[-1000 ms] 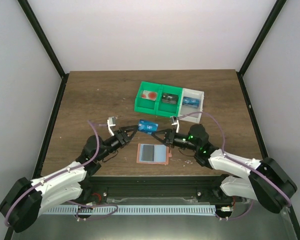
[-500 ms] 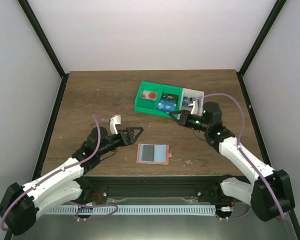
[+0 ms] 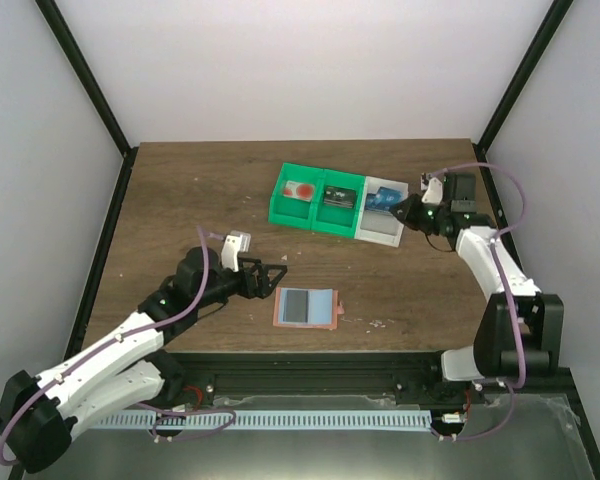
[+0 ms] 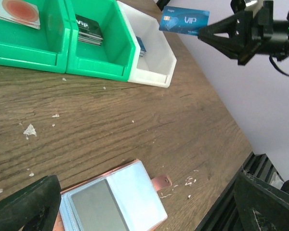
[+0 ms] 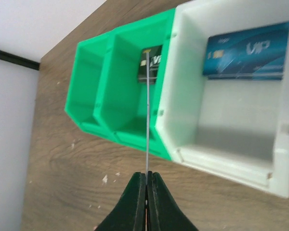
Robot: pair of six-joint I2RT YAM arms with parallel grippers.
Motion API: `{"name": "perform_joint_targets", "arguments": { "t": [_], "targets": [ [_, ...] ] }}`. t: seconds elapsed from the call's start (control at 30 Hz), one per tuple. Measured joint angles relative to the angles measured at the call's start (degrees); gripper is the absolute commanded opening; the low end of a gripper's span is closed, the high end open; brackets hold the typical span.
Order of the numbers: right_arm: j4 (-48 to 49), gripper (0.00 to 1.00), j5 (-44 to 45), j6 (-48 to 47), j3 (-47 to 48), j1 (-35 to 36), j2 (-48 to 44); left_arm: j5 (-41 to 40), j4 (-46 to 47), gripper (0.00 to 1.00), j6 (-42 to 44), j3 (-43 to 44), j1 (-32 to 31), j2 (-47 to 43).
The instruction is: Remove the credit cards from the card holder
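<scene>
The salmon-pink card holder (image 3: 305,307) lies open on the table, showing a light-blue page and a grey card (image 4: 94,207). My left gripper (image 3: 276,277) hovers just left of it, open wide and holding nothing; its fingers (image 4: 26,204) frame the holder (image 4: 135,190) in the left wrist view. My right gripper (image 3: 402,209) is shut on a blue VIP credit card (image 3: 384,200) above the white bin (image 3: 380,236). That card (image 4: 184,21) is held at a slant. In the right wrist view it is edge-on, a thin line (image 5: 147,110) rising from the shut gripper (image 5: 147,176).
A green two-compartment bin (image 3: 292,215) stands at the back, with a red card (image 3: 300,190) on the left and black cards (image 3: 338,196) on the right. The adjoining white bin (image 5: 231,163) holds another blue card (image 5: 245,50). Crumbs dot the wood near the holder.
My left gripper opened wider, staying beside the holder. My right arm carried the card from the table's middle to above the white bin.
</scene>
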Motion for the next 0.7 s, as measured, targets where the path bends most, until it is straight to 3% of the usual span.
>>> {"name": "perform_joint_targets", "arguments": {
  "t": [0.23,0.7],
  "targets": [
    [-6.7,0.0,3.8,-4.9,10.8,-1.1,10.0,1.1,0.0,1.0,1.0,-0.7,0.0,-1.0],
    [-12.8,0.01,3.9,-8.1,22.2,-1.2,24.1,-0.4,0.1,1.0,1.3,-0.8,0.1,-4.2]
  ]
}}
